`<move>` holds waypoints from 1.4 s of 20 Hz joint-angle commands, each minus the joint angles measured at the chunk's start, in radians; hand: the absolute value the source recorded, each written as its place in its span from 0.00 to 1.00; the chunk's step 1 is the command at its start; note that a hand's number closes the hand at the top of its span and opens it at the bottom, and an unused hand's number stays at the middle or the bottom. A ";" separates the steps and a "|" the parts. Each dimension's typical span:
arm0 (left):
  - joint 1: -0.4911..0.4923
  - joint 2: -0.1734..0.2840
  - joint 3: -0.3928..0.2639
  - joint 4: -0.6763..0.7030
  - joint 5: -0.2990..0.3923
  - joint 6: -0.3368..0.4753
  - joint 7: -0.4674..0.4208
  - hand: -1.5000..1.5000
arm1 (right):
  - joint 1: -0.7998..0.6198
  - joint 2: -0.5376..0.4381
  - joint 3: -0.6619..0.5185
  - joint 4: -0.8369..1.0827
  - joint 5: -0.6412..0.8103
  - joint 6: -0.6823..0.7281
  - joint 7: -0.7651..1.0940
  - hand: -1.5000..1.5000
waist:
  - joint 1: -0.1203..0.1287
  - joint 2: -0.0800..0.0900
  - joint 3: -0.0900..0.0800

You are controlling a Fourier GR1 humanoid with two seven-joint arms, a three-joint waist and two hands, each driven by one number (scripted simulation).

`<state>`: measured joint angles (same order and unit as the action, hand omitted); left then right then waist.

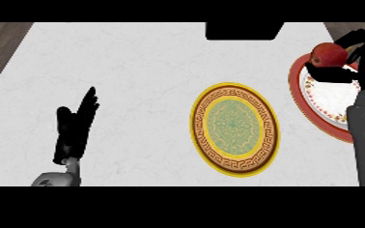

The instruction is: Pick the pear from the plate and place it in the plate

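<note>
Two hands, two plates, one pear

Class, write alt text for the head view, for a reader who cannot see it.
The robot's right hand curls around a red pear over a red-rimmed white plate at the right edge of a white counter. A yellow-rimmed patterned plate lies in the middle with nothing on it. The left hand rests open at lower left, fingers up.

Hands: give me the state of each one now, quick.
Left hand: open, fingers straight, holding nothing, resting over the counter.
Right hand: fingers curled round the pear, over the red-rimmed plate.
</note>
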<state>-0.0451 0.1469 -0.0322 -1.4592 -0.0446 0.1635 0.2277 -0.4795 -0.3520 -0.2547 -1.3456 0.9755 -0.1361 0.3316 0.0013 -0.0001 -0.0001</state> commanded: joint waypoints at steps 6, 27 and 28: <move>-0.040 0.018 0.030 0.005 0.009 -0.042 0.032 0.50 | -0.109 -0.126 -0.103 0.388 -0.056 -0.082 -0.160 1.00 | 0.009 0.003 0.000; -0.016 -0.027 0.021 0.005 -0.004 -0.030 -0.006 0.50 | -0.182 -0.297 -0.188 0.975 -0.186 0.160 -0.617 0.00 | 0.016 0.008 0.002; -0.004 -0.052 -0.010 -0.009 -0.039 0.001 -0.013 0.50 | -0.173 -0.266 -0.200 1.002 -0.193 0.110 -0.652 0.00 | 0.023 0.010 0.003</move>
<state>-0.0511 0.1123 -0.0343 -1.4734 -0.0749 0.1537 0.2300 -0.6608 -0.6241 -0.4204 -0.3861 0.8270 -0.0066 -0.1854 0.0226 0.0091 0.0023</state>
